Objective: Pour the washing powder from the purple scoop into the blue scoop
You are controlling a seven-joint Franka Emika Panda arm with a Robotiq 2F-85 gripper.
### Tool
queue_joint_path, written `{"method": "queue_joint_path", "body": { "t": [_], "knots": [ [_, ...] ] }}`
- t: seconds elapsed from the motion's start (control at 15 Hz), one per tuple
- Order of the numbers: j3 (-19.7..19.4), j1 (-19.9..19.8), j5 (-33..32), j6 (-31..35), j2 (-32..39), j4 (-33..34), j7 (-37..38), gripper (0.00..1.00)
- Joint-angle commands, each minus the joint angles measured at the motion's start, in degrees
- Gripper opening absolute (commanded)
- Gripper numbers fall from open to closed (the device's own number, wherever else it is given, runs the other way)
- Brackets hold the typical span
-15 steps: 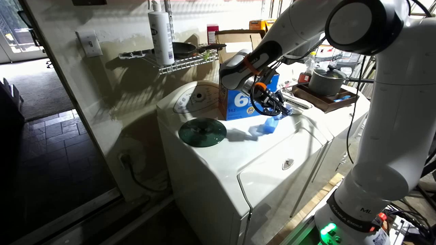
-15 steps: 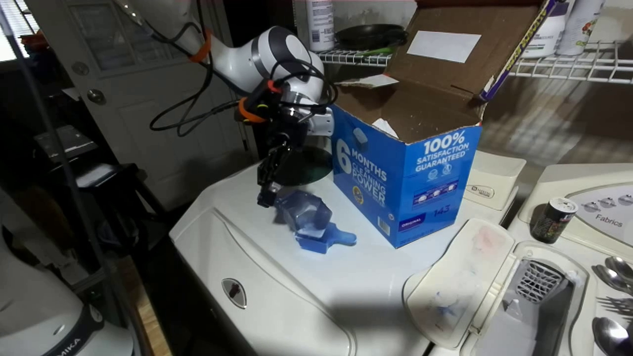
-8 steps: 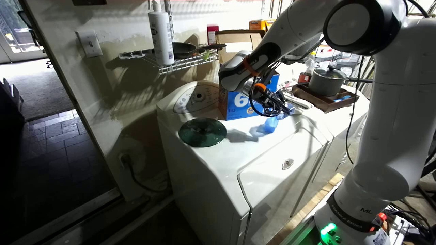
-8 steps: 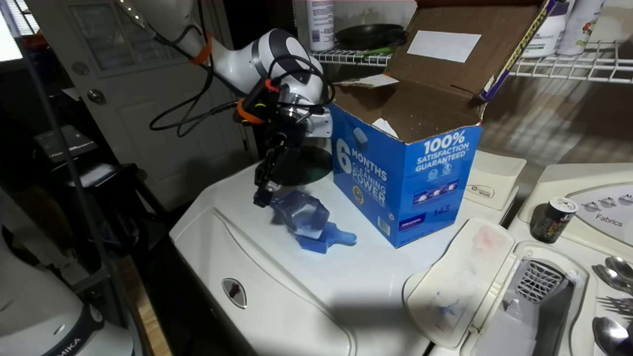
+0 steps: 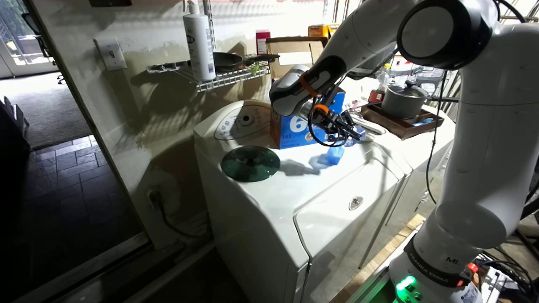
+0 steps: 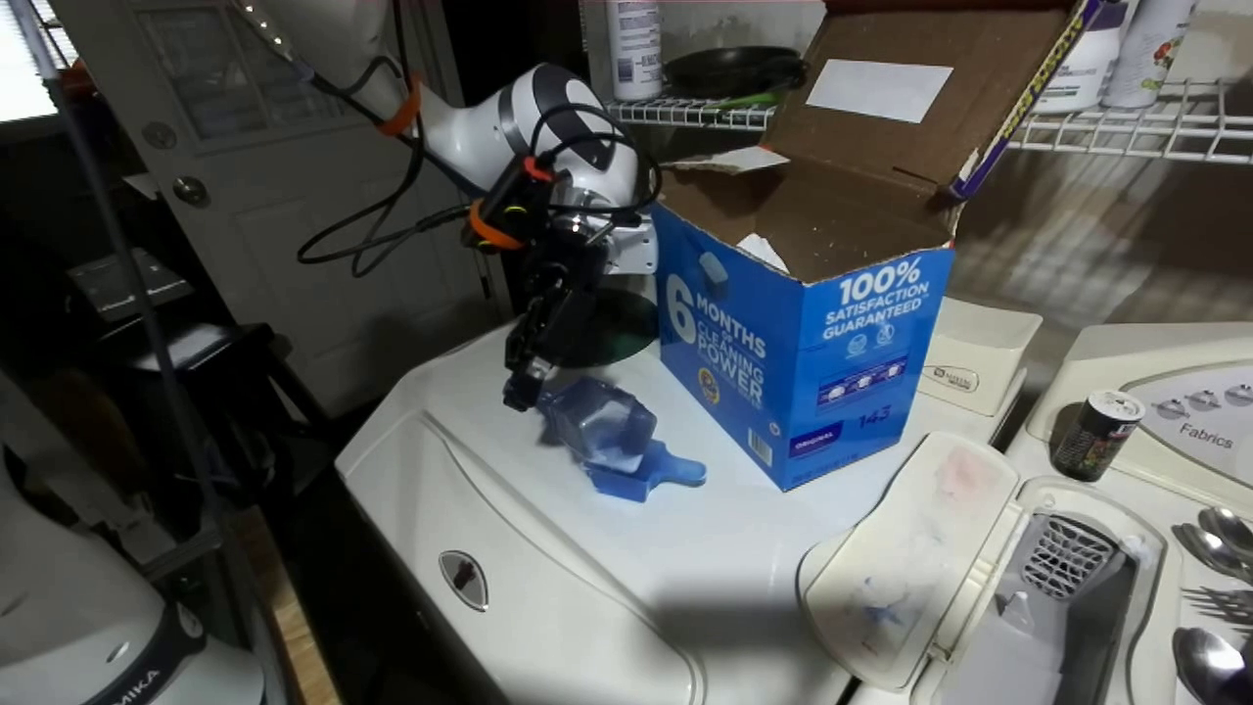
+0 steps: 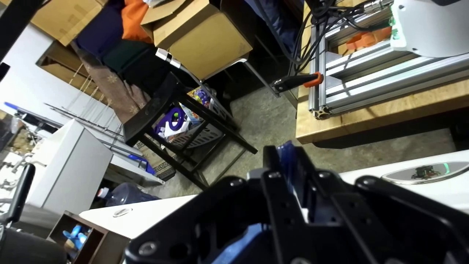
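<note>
The purple scoop [image 6: 600,423], a translucent bluish-purple cup, hangs tilted just above the washer top. My gripper [image 6: 526,387] is shut on its handle; in the wrist view the gripper [image 7: 287,157] pinches the dark blue-purple handle [image 7: 289,161] between its fingers. The blue scoop [image 6: 622,482], pale blue with a short handle, lies on the white washer top [image 6: 509,470] under the purple cup, which partly covers it. The purple scoop [image 5: 353,140] and blue scoop [image 5: 334,156] also show in an exterior view. I cannot tell whether the cups touch. Powder cannot be made out clearly.
The open blue carton [image 6: 734,362] with a white "6" stands close behind the scoops. A dark green disc [image 5: 250,164] lies on the washer. An open dispenser lid [image 6: 910,578] and a can [image 6: 1096,436] are on the far side. A wire shelf [image 6: 685,116] hangs above.
My wrist has dipped slightly and the gripper has turned a little more level, with the purple scoop's tilt shifting slightly. The scoop stays over the blue scoop, which has not moved.
</note>
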Motion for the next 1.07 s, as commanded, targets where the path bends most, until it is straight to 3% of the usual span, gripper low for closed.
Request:
{"method": "queue_joint_path", "body": {
  "t": [0.0,1.0],
  "knots": [
    [0.44,0.66,-2.35,-2.69,2.05,2.35,0.39,0.03],
    [1.28,1.73,-6.99,-4.53,4.82,3.51,-0.14,0.03]
  ]
}}
